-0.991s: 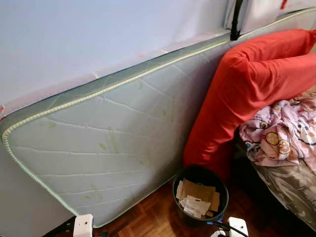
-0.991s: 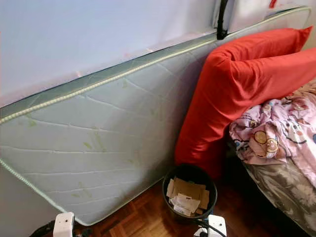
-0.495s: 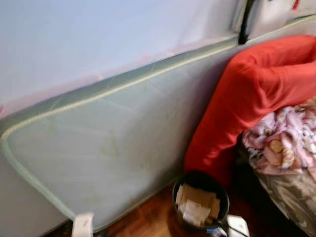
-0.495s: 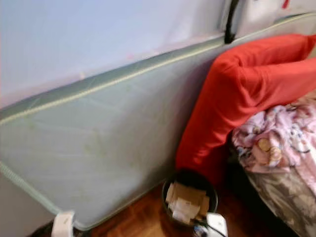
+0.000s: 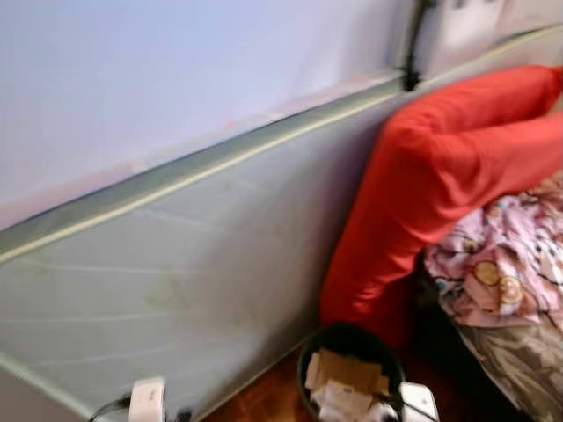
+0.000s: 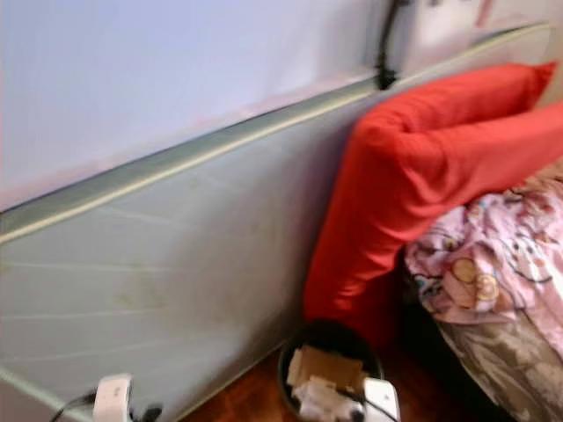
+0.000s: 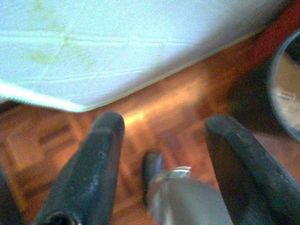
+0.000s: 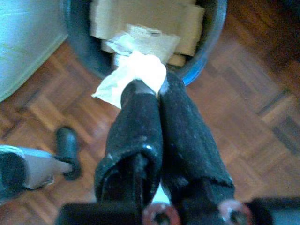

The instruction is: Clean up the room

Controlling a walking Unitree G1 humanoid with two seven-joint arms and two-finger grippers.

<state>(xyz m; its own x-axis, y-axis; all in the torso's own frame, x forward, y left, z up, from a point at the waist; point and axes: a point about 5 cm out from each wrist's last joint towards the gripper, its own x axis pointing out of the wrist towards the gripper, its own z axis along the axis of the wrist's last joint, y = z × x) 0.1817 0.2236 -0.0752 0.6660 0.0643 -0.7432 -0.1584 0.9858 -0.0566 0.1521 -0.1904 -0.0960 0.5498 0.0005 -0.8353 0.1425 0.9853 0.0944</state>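
So the right gripper [image 8: 149, 91] has its fingers [image 8: 136, 122] pinched tight on a crumpled white tissue [image 8: 133, 72], and the black bin [image 8: 213, 35] sits just ahead of the fingertips, already stuffed with cardboard scraps [image 8: 145, 18]. The tissue hangs over the bin's near rim, partly over the parquet floor [image 8: 243, 93], so I'd guess a short push forward gets it over the opening. The right arm is clearly the nearer one. The left gripper [image 7: 161, 140] hangs beside the bin, fingers spread and empty, near the mattress [image 7: 117, 42] edge.
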